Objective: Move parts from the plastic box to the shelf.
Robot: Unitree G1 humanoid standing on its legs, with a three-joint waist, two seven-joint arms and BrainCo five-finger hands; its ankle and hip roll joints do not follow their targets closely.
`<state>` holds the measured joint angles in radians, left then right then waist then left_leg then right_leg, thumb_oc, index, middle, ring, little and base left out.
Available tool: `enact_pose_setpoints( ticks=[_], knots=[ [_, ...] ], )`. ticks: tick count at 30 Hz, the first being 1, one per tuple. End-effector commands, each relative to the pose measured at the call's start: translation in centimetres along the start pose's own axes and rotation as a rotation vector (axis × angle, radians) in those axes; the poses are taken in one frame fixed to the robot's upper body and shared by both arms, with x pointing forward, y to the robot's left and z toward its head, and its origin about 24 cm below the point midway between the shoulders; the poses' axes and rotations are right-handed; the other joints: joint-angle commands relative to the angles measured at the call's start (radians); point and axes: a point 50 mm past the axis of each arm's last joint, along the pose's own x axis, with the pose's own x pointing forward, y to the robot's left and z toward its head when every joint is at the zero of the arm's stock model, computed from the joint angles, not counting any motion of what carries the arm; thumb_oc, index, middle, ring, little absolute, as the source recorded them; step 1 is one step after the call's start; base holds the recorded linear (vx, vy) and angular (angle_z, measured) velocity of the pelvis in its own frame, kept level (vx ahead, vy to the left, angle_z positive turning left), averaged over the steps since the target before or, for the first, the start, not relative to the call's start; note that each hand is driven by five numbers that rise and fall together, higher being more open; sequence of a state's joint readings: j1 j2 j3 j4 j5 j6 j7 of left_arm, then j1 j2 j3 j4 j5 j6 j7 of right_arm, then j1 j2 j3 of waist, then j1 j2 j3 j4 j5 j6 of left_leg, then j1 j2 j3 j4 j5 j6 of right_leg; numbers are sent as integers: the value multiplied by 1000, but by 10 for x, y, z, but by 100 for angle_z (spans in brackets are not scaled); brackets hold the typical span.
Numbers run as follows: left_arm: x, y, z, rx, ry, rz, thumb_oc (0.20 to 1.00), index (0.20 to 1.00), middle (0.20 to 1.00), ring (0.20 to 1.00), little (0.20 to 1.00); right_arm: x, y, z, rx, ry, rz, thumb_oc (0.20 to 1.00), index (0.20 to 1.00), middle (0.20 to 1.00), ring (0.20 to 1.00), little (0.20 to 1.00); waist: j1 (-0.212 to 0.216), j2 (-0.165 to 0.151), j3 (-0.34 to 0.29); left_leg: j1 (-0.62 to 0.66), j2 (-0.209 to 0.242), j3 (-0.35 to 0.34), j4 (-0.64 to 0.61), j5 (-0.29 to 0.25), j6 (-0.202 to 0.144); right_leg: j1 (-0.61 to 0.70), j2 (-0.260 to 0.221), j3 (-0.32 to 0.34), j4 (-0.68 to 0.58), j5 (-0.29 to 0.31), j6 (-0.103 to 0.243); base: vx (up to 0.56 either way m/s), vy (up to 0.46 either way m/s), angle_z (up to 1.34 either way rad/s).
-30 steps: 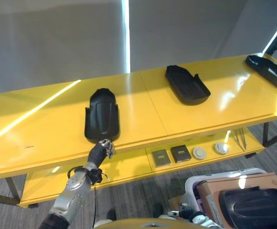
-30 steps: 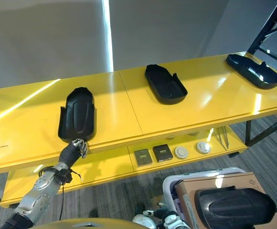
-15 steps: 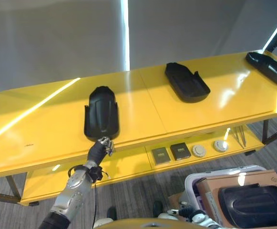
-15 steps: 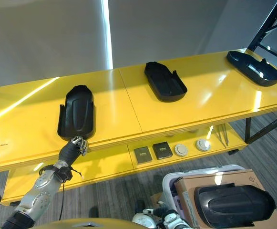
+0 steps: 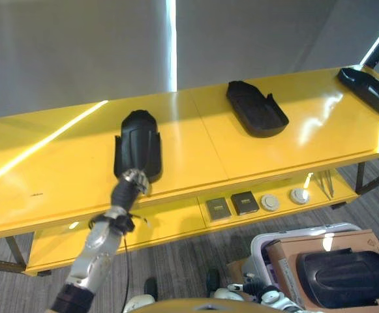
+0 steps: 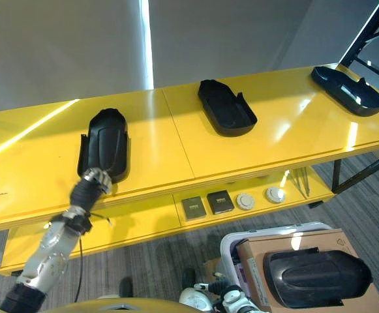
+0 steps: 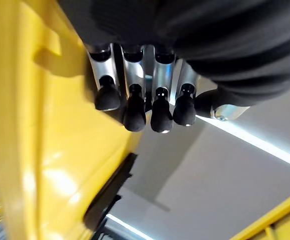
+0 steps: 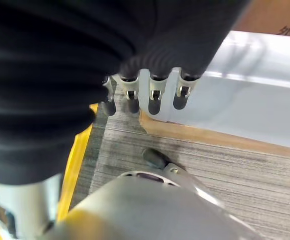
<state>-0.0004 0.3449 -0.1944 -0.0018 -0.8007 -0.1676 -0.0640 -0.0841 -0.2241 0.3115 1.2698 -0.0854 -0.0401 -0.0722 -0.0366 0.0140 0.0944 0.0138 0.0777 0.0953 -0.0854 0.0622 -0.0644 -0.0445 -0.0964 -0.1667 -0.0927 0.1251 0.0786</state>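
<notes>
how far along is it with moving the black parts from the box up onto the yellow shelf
Three black parts lie on the yellow shelf: left part, middle part, far part. The left hand is at the left part's near end, fingers curled, holding nothing. Left: one black part in the plastic box.

Grey wall [image 5: 78, 52] behind, bright vertical light strip [image 5: 171, 42] down it. Grey striped carpet [image 6: 169, 261] below. Brown cardboard box [image 6: 293, 251] at lower right, by the carpet.
</notes>
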Motion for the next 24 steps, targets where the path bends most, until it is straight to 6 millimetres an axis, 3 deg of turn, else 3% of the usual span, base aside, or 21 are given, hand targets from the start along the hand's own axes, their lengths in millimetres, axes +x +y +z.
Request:
enact_pose_setpoints(
  ticks=[1,12,16,20,24],
  knots=[
    [21,-12,46,78,-212,-86,200,200,200,200,200,1,7,3,-76,8,34,1000,1000,1000,1000,1000,-16,-11,22,27,33,-24,-2,-77,-17,116,-88,11,16,-115,78,0,0,0],
    [14,-9,46,124,-191,-92,200,200,200,200,200,1,5,2,-68,10,26,1000,1000,1000,1000,1000,-9,-8,20,22,29,-29,-2,-74,-16,117,-89,3,16,-114,77,0,0,0],
    [13,-15,51,111,-207,-136,200,200,200,200,200,1,6,1,-62,11,27,1000,1000,1000,1000,1000,-9,-5,24,17,27,-27,-2,-73,-15,109,-90,6,15,-110,78,0,0,0],
    [3,-34,75,32,-316,-253,200,200,200,200,200,0,7,1,-29,11,25,1000,1000,1000,1000,1000,-4,-7,32,11,25,-28,-2,-71,-15,102,-90,7,14,-107,79,0,0,0],
    [-9,-34,73,57,-297,-262,200,200,200,200,200,0,6,-2,-8,17,24,1000,1000,1000,1000,1000,3,-6,35,10,27,-30,-2,-68,-15,104,-88,5,13,-108,77,0,0,0]
  ],
)
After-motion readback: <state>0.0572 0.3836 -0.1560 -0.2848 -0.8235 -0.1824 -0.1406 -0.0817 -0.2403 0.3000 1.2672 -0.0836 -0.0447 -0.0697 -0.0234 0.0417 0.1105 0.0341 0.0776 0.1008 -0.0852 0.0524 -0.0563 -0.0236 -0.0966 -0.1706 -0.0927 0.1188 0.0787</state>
